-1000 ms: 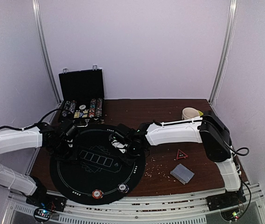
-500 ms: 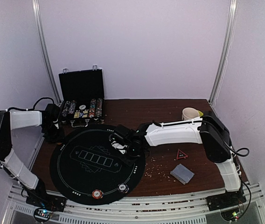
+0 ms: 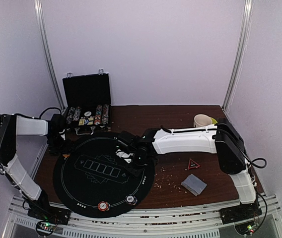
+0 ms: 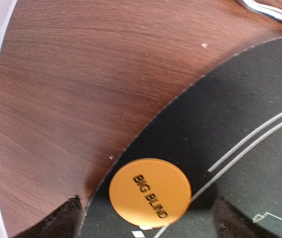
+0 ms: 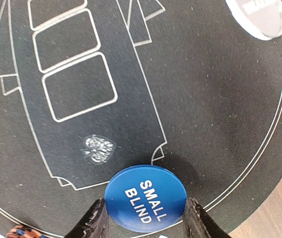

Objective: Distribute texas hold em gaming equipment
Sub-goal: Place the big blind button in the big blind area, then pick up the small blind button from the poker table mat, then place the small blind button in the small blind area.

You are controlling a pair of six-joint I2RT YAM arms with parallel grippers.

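Left gripper (image 3: 63,145) leftward (over orange disc (image 4: 150,194))

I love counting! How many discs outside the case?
5: orange disc, mat's left edge; blue disc, right gripper; clear disc nearby; red chip, black chip, near edge. More may hide.

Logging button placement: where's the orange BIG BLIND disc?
Left wrist view: the orange BIG BLIND disc lies flat on the black mat's left edge, next to the table, between the open left tool's fingers.
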